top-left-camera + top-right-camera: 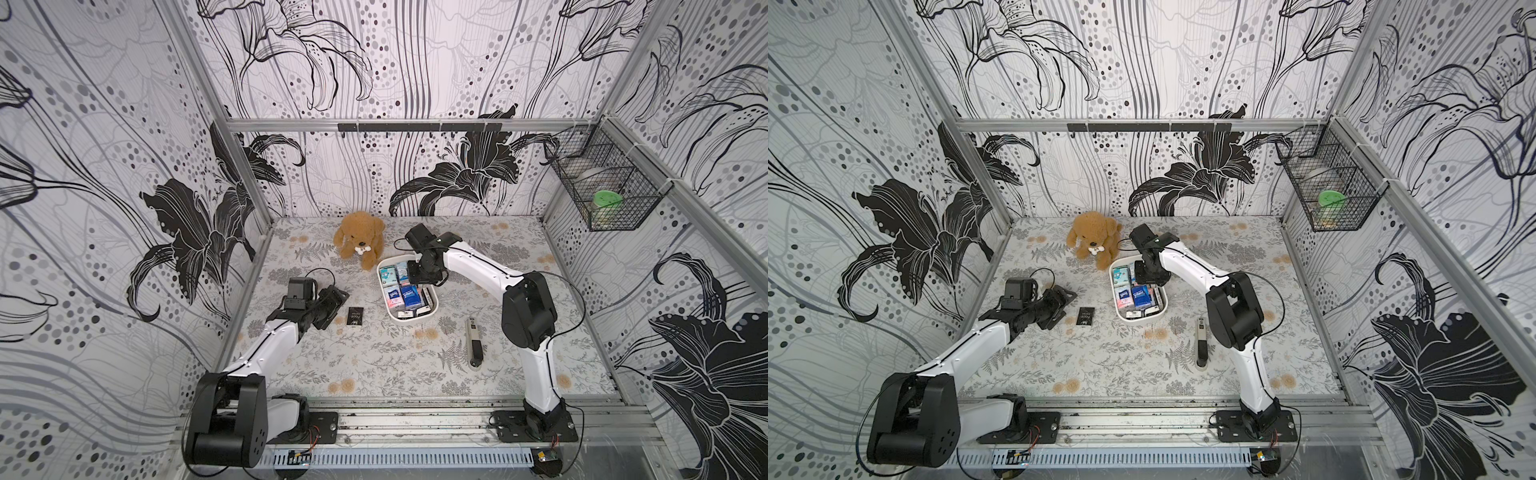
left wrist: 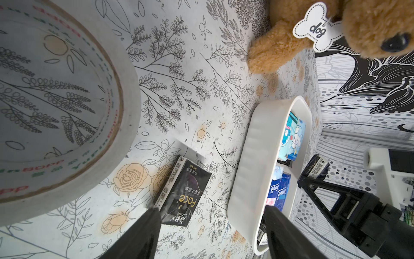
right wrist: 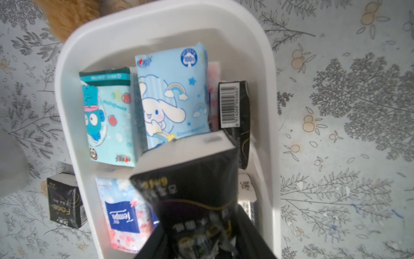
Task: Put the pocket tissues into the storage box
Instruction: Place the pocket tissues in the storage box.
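The white storage box lies mid-table and holds several pocket tissues: a light blue packet, a teal one, a pink-and-blue one and black ones. My right gripper hangs over the box, shut on a black packet. Another black packet lies on the table left of the box. My left gripper stands open just left of that packet, holding nothing.
A brown plush dog sits behind the box. A long black-and-silver stapler-like object lies near the right arm. A tape roll rests close to the left gripper. A black wire basket hangs on the right wall.
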`<state>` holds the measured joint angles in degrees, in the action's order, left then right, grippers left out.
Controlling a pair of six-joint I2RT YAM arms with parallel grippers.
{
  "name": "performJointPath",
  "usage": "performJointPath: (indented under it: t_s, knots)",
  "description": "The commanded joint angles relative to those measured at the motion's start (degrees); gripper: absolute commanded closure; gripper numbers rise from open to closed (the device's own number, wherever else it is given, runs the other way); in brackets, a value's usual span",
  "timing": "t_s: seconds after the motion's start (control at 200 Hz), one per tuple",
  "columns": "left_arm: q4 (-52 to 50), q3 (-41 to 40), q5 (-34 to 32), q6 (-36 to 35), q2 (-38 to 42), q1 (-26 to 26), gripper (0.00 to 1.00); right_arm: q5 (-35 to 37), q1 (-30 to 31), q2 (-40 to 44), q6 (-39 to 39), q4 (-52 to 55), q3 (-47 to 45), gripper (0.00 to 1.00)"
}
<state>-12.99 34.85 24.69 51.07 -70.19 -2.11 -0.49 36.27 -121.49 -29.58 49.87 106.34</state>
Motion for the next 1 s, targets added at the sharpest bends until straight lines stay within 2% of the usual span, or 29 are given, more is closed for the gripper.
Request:
performJointPath:
  t_s: [0.0,0.18,0.531,0.586,0.676,0.771,0.996]
  knots:
    - [-0.33,0.09,-1.53,-1.85,1.44,0.5,0.23,-0.36,0.05,0.97,-0.88,1.72,-0.4,0.57]
    - [-0.13,0.13,-1.36,-1.87,0.99,0.53,0.23,-1.14,0.05,4.13,-1.36,-1.96,-6.51,0.56]
    - [-0.94,0.53,-1.48,-2.25,1.14,0.53,0.23,-4.41,0.12,6.51,-1.07,-3.72,-10.75,0.51]
    - [-0.72,0.46,-1.26,-2.16,0.9,0.53,0.23,-5.11,0.18,6.84,-0.68,-3.99,-11.06,0.48]
    - [-0.6,0.59,-1.09,-2.04,0.83,0.5,0.23,-5.32,0.13,7.21,-0.3,-3.87,-11.01,0.32]
    - [-0.8,0.81,-1.26,-2.24,1.08,0.53,0.23,-3.52,0.13,7.97,0.12,-3.39,-10.58,0.24]
    - [-0.81,0.91,-1.49,-2.38,0.71,0.59,0.23,-1.26,0.28,8.44,1.72,-4.16,-9.58,0.22]
